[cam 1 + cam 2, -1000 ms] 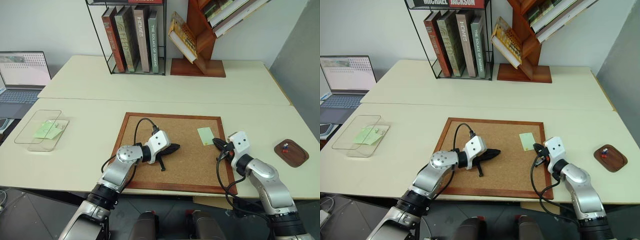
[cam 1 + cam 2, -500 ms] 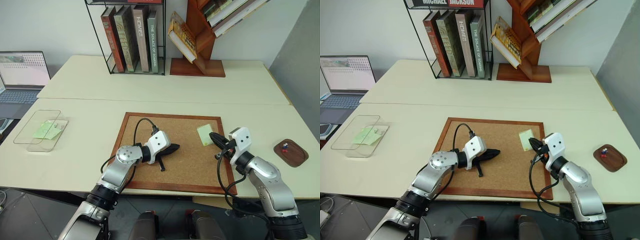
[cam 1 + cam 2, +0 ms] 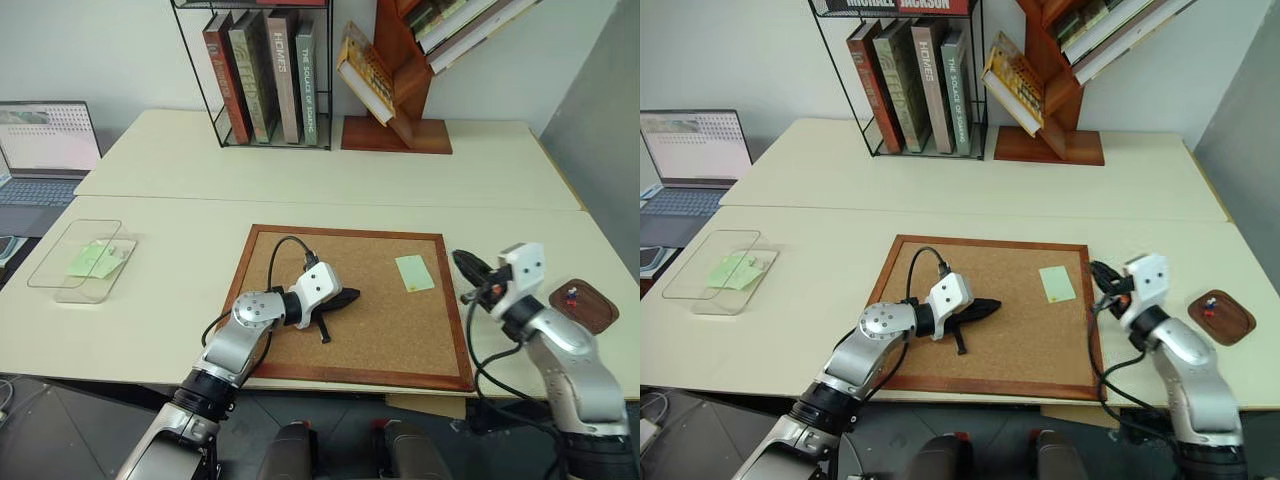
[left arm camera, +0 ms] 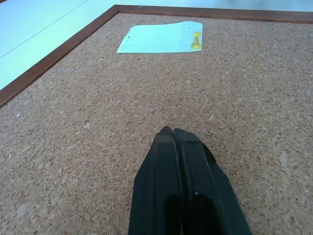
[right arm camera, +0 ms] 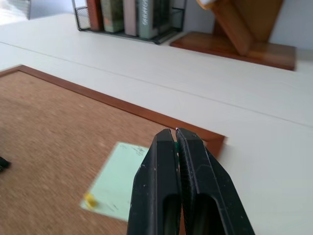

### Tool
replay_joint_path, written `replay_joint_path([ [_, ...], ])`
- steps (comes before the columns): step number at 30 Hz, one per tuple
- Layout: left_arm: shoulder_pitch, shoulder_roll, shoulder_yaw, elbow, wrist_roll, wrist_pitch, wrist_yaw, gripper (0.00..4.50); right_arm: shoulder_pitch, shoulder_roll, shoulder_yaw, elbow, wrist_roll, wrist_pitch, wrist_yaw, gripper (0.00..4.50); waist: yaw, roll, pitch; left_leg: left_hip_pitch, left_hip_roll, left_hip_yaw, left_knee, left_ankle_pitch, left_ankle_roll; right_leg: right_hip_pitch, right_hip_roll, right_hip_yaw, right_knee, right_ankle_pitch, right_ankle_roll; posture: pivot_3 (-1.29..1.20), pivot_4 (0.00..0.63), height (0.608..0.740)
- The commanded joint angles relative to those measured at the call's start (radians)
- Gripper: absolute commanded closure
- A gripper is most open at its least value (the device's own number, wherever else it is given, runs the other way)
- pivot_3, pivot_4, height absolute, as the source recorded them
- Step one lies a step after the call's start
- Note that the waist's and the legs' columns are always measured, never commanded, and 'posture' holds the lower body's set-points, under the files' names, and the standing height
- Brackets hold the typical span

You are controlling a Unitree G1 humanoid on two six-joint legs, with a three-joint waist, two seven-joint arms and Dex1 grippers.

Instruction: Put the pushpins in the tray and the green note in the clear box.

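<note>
My left claw (image 3: 347, 297) was clenched with nothing in it, resting low over the middle of the cork board (image 3: 300, 250). My right claw (image 3: 466, 267) was clenched too, raised over the board's right frame edge, between the green note (image 3: 413, 272) and the tray (image 3: 592, 312). In the right wrist view a sliver of green showed between the fingertips (image 5: 168, 142); I couldn't tell what it was.

The green note lay flat on the board near its far right corner, with one yellow pushpin (image 4: 196, 40) in it at the edge.

The tray sat on the bench (image 3: 180, 290) right of the board, just beside my right forearm, with red and blue pushpins (image 3: 571, 294) in it.

The clear box (image 3: 95, 270) was well apart at the bench's left end, its lid (image 3: 62, 250) lying against it on the far-left side, lime slips (image 3: 93, 259) inside.

Wire book rack (image 3: 262, 75) and wooden book stand (image 3: 400, 90) at the back, laptop (image 3: 45, 150) far left.
</note>
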Motion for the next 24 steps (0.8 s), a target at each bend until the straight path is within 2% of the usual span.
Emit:
replay_joint_path([
  [1, 0.024, 0.018, -0.017, 0.051, 0.041, 0.013, 0.002, 4.50, 0.024, -0.064, -0.162, 0.031, 0.004, -0.028, -0.033, 4.42, 0.000, 0.000, 0.000, 0.000, 0.000, 0.000, 0.000, 0.000, 0.000, 0.000, 0.000, 0.000, 0.000, 0.000, 0.000, 0.00, 0.150, 0.740],
  [7, 0.015, 0.017, -0.022, 0.064, 0.045, 0.001, -0.002, 4.50, 0.092, -0.123, -0.264, 0.152, -0.110, -0.081, -0.126, 4.42, -0.001, 0.001, 0.000, 0.001, 0.001, 0.000, 0.000, 0.000, 0.000, 0.000, 0.000, 0.000, 0.000, 0.000, 0.000, 0.00, 0.150, 0.740],
  [17, 0.018, 0.016, -0.032, 0.065, 0.058, -0.011, -0.005, 4.50, 0.121, -0.122, -0.260, 0.274, -0.193, -0.080, -0.211, 4.42, -0.002, 0.001, 0.000, 0.001, 0.000, 0.001, 0.000, 0.000, 0.000, 0.000, 0.000, 0.001, -0.001, 0.000, 0.000, 0.00, 0.150, 0.740],
  [24, 0.024, 0.020, -0.025, 0.059, 0.060, -0.014, -0.004, 4.50, 0.098, -0.116, -0.263, 0.309, -0.178, -0.046, -0.222, 3.05, -0.002, 0.001, 0.000, 0.000, 0.000, 0.001, 0.000, 0.000, 0.000, 0.000, 0.000, 0.001, -0.001, 0.000, 0.000, 0.00, 0.150, 0.740],
])
